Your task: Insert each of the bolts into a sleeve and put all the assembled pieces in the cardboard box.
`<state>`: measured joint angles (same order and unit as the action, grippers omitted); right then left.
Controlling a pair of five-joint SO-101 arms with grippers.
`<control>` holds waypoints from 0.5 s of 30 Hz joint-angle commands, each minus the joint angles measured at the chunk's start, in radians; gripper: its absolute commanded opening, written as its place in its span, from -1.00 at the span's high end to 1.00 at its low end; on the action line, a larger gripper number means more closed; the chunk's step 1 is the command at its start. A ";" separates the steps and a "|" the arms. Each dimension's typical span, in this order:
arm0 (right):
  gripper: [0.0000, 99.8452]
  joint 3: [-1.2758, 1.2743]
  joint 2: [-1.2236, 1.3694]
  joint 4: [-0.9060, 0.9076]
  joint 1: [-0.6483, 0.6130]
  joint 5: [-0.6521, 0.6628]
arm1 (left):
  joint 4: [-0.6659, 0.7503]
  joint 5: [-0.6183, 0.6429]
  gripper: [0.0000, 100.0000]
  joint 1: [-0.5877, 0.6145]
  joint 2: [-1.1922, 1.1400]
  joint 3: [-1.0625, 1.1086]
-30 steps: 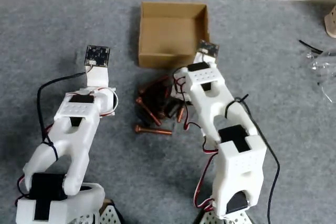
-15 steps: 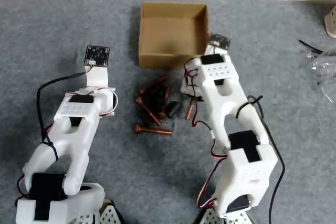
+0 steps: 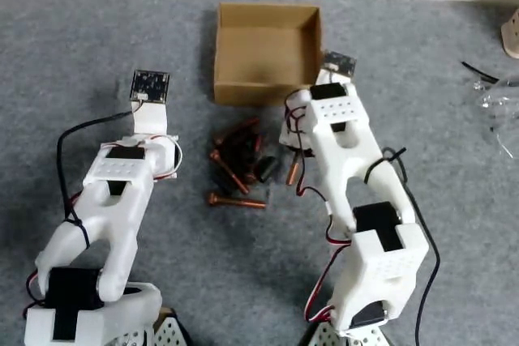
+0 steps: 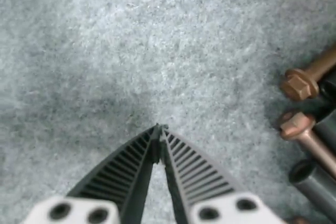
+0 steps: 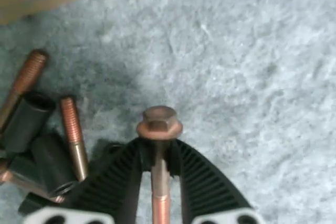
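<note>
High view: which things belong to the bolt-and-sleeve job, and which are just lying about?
Job: cardboard box, loose bolts, black sleeves, held bolt in the right gripper.
Lying about: clear plastic item, pale object, both at the far right edge.

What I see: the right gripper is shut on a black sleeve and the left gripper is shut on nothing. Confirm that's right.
No. The right gripper is shut on a copper bolt, not a black sleeve; the right wrist view shows its hex head past the gripper's tip. The left gripper is shut on nothing, as you said.
</note>
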<state>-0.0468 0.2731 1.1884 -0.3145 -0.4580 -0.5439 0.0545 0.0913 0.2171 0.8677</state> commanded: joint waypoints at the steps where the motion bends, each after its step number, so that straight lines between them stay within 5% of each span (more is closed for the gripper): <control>1: 0.99 0.030 -0.062 0.008 -0.022 0.051 | 0.000 0.005 0.99 0.001 0.004 -0.039; 8: 0.99 0.035 -0.067 0.005 -0.177 0.061 | 0.002 0.011 0.99 0.035 0.008 -0.039; 15: 0.99 0.035 -0.061 -0.064 -0.398 0.215 | 0.002 0.114 0.99 0.157 0.008 -0.044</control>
<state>-0.0468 0.2731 1.1822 -0.6260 -0.3015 -0.5439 0.1158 0.1741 0.2171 0.8677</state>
